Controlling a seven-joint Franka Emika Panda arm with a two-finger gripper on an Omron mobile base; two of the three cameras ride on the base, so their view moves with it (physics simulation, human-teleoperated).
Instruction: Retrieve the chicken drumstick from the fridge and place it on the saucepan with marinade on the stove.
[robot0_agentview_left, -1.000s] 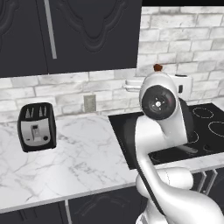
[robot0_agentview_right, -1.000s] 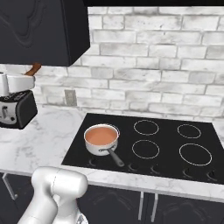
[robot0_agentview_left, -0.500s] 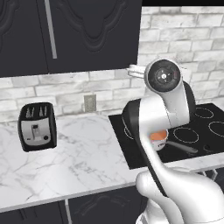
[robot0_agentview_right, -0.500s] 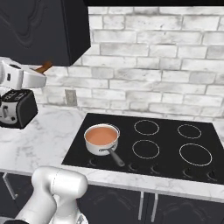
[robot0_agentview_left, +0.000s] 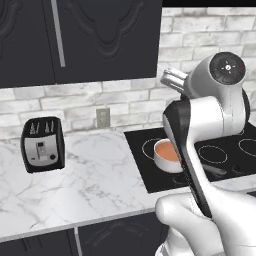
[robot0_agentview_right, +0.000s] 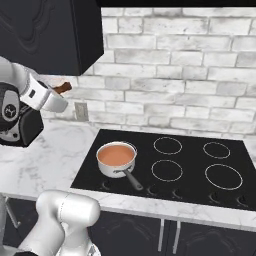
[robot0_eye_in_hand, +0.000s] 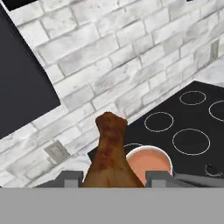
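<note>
White marble counter (robot0_agentview_left: 95, 185): black toaster (robot0_agentview_left: 43, 145) at left, black stove (robot0_agentview_right: 195, 170) at right, saucepan with marinade (robot0_agentview_right: 116, 158) on its near-left burner.

Arm raised, elbow bent, wrist high; end effector (robot0_eye_in_hand: 113, 177) clamped on the chicken drumstick (robot0_eye_in_hand: 109, 155) (narrow end pointing away from the hand).

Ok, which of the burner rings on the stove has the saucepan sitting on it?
The front-left ring, nearest the toaster side of the stove. The saucepan covers it; the other four rings are bare white outlines.
</note>
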